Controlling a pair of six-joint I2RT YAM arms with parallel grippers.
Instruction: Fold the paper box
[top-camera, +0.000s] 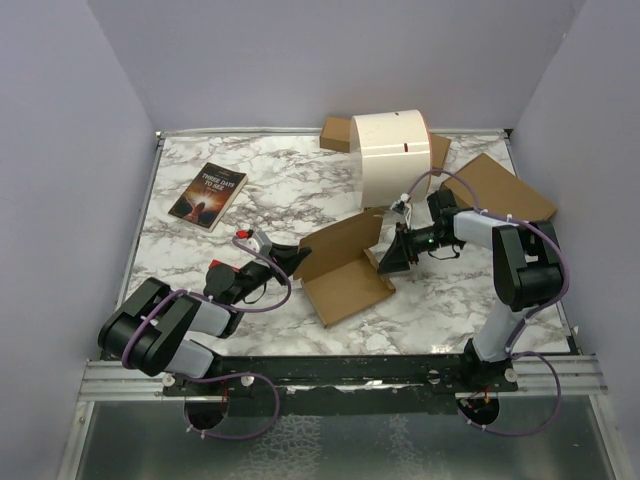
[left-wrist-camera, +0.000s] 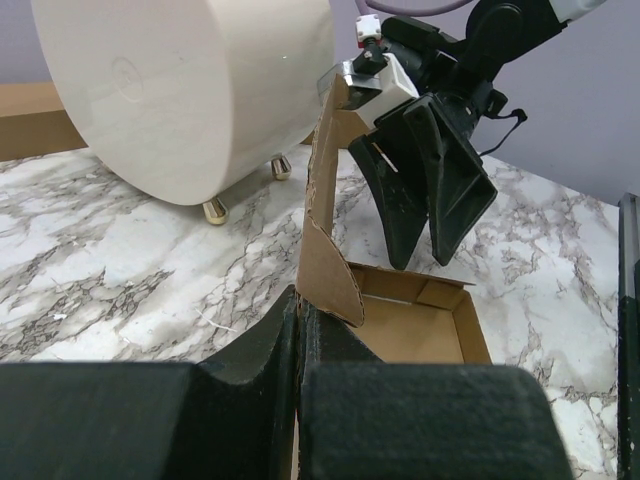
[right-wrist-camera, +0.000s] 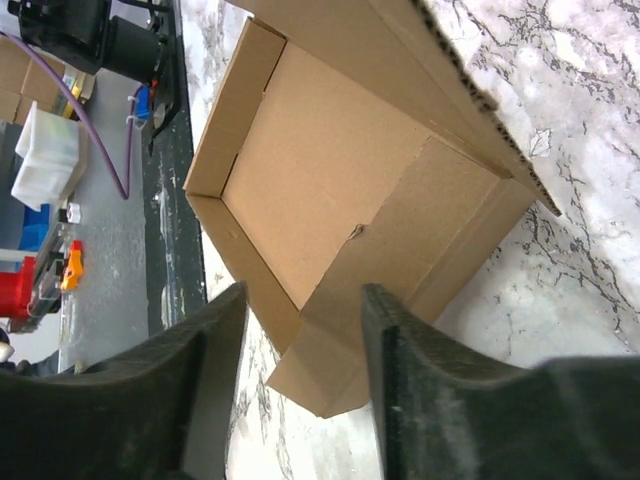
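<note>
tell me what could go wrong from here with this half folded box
1. The left gripper is shut on just a thin edge of the paper box's raised flap; it may slip out or crease the card.
2. The right gripper is open and holds nothing, so a push on the tray wall could slide the box across the marble table instead of folding it.
3. The white drum stands close behind the flap and might get bumped.
</note>
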